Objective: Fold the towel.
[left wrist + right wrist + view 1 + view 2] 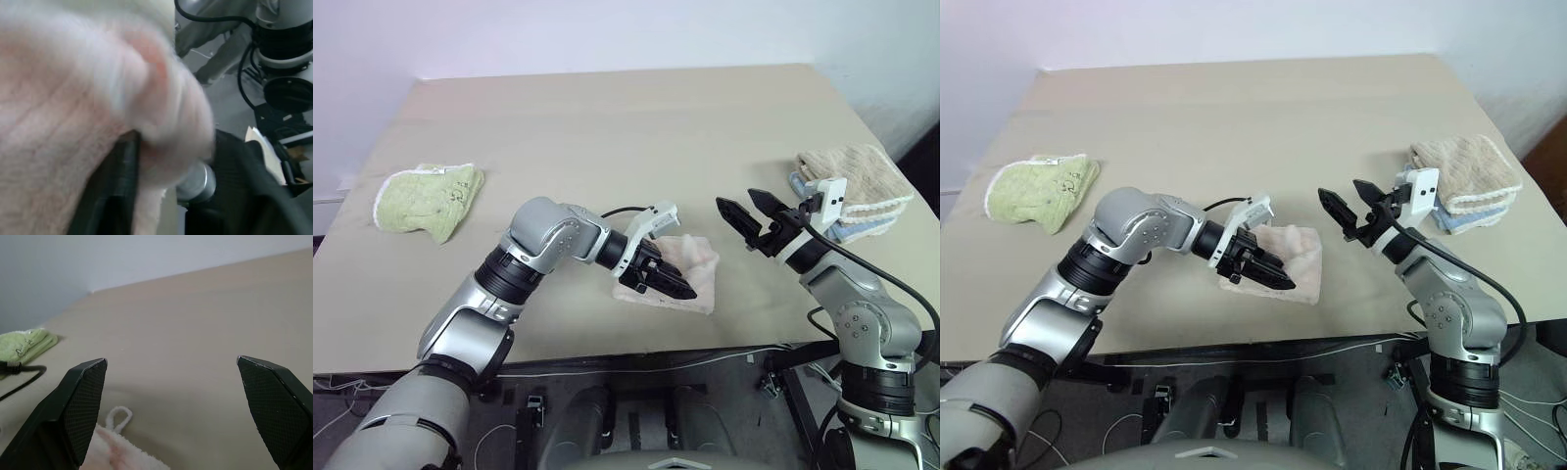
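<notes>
Pale pink towel (690,269) lies bunched in a small folded heap near the front edge of the tan table (607,127), roughly at centre. Left gripper (672,285) sits on top of it, angled down toward 4 o'clock. In the left wrist view the pink terry cloth lies up against one black finger (115,191) and bulges across to the other finger; fingers look parted, but whether any cloth is pinched I cannot tell. Right gripper (750,217) hovers above the table at 3 o'clock of the towel, just beside it, not touching, fingers spread wide with nothing between them. Right wrist view shows the towel's small white loop (119,417) on the table. Light green towel (426,199) lies at 9 o'clock, well apart, near the left edge. Beige and blue towels (857,186) are stacked at 2 o'clock by the right edge.
</notes>
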Controlling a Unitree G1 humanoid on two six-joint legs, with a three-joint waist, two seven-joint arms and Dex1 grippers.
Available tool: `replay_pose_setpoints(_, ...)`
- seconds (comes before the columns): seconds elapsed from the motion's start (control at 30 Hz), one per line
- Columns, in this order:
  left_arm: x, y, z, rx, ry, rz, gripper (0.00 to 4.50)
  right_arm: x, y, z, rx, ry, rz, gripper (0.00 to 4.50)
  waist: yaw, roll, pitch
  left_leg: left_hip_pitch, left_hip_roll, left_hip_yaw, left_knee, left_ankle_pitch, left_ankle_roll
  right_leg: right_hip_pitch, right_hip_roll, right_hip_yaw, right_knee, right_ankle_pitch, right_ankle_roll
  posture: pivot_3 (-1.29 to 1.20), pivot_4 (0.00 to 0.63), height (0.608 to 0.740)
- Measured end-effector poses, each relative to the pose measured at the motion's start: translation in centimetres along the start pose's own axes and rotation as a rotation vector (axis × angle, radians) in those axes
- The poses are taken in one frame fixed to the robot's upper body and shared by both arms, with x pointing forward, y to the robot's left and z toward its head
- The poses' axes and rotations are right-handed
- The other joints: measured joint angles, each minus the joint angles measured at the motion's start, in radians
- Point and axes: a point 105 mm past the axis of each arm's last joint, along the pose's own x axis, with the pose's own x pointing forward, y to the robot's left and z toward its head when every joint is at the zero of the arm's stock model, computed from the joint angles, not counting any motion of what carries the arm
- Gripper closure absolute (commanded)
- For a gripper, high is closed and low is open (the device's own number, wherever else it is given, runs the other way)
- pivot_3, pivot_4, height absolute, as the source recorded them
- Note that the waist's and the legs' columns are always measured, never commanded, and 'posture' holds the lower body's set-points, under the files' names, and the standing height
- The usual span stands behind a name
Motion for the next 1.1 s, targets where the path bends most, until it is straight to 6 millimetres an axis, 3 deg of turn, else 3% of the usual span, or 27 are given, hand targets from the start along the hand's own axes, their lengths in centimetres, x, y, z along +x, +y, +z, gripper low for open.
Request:
replay_pose_setpoints(0.13, 0.3, -0.2, 0.4, -0.006, -0.019, -0.008, 0.05, 0.2, 0.3, -0.3, -0.005, 0.009, 0.012, 0.0, -0.002, 0.0, 0.0, 0.0, 0.0, 0.0, 0.0, 0.0, 0.0, 0.0, 0.0, 0.0, 0.0, 0.0, 0.0, 0.0, 0.15, 0.74)
replay_pose_setpoints(0.33, -2.4, 0.2, 3.6, 0.045, -0.224, 0.052, 0.05, 0.1, 0.1, 0.6, 0.019, -0.023, 0.012, 0.0, -0.001, 0.0, 0.0, 0.001, 0.0, 0.0, 0.002, 0.0, 0.0, 0.001, 0.0, 0.0, 0.001, 0.0, 0.0, 0.0, 0.15, 0.74)
replay_pose_setpoints(0.4, -4.2, 0.7, 5.0, 0.126, -0.324, 0.112, 0.0, 0.1, 0.2, 0.7, 0.029, -0.024, 0.026, 0.44, -0.002, 0.0, 0.0, 0.001, 0.0, 0.0, 0.002, 0.0, 0.0, 0.001, 0.001, 0.0, 0.001, 0.0, 0.0, 0.0, 0.15, 0.74)
replay_pose_setpoints(0.5, -7.3, 1.9, 5.6, 0.279, -0.407, 0.262, 0.6, 0.1, 1.4, 0.8, 0.033, -0.018, 0.09, 1.28, -0.005, 0.001, 0.0, 0.002, 0.0, 0.0, 0.001, 0.0, 0.0, 0.001, 0.001, 0.001, 0.002, 0.0, 0.0, 0.0, 0.15, 0.74)
replay_pose_setpoints(0.57, -8.2, 2.5, 5.1, 0.309, -0.437, 0.303, 1.27, 0.2, 2.4, 1.2, 0.014, -0.018, 0.14, 2.01, -0.001, 0.001, 0.0, 0.001, 0.0, 0.0, 0.001, 0.0, 0.0, 0.001, 0.001, 0.0, 0.001, 0.0, 0.0, 0.0, 0.15, 0.74)
replay_pose_setpoints(0.63, -9.3, 3.4, 3.2, 0.356, -0.424, 0.356, 1.97, 0.4, 4.4, 1.4, -0.002, -0.006, 0.227, 2.73, -0.003, 0.001, 0.0, 0.001, 0.0, 0.0, 0.001, 0.0, 0.0, 0.001, 0.0, 0.001, 0.001, 0.0, 0.0, 0.0, 0.15, 0.74)
replay_pose_setpoints(0.8, -10.3, 4.1, 1.0, 0.416, -0.414, 0.397, 3.64, 0.4, 6.3, 0.6, 0.0, 0.045, 0.319, 4.38, 0.005, 0.0, 0.0, 0.001, 0.0, 0.0, 0.002, -0.001, -0.001, 0.002, -0.001, -0.001, 0.0, 0.0, 0.0, 0.0, 0.15, 0.74)
replay_pose_setpoints(0.87, -10.0, 3.6, 0.8, 0.443, -0.433, 0.366, 4.33, 0.3, 7.0, 0.0, -0.001, 0.076, 0.357, 4.5, 0.003, 0.0, 0.0, 0.001, 0.0, 0.0, 0.003, -0.002, 0.0, 0.002, -0.001, 0.0, 0.0, 0.0, 0.0, 0.0, 0.15, 0.74)
replay_pose_setpoints(0.9, -9.7, 3.2, 0.7, 0.469, -0.439, 0.345, 4.47, 0.2, 7.2, -0.4, 0.0, 0.095, 0.373, 4.5, 0.001, 0.0, 0.0, 0.001, 0.0, 0.0, 0.003, -0.002, 0.0, 0.002, -0.001, 0.0, 0.0, 0.0, 0.0, 0.0, 0.15, 0.74)
replay_pose_setpoints(1.1, -7.3, 2.3, 0.8, 0.623, -0.456, 0.267, 4.47, -0.4, 7.8, -2.6, -0.035, 0.201, 0.422, 4.5, 0.001, 0.0, 0.0, 0.001, 0.0, 0.0, 0.005, -0.002, 0.002, 0.003, -0.001, 0.0, 0.0, 0.0, 0.0, 0.0, 0.15, 0.74)
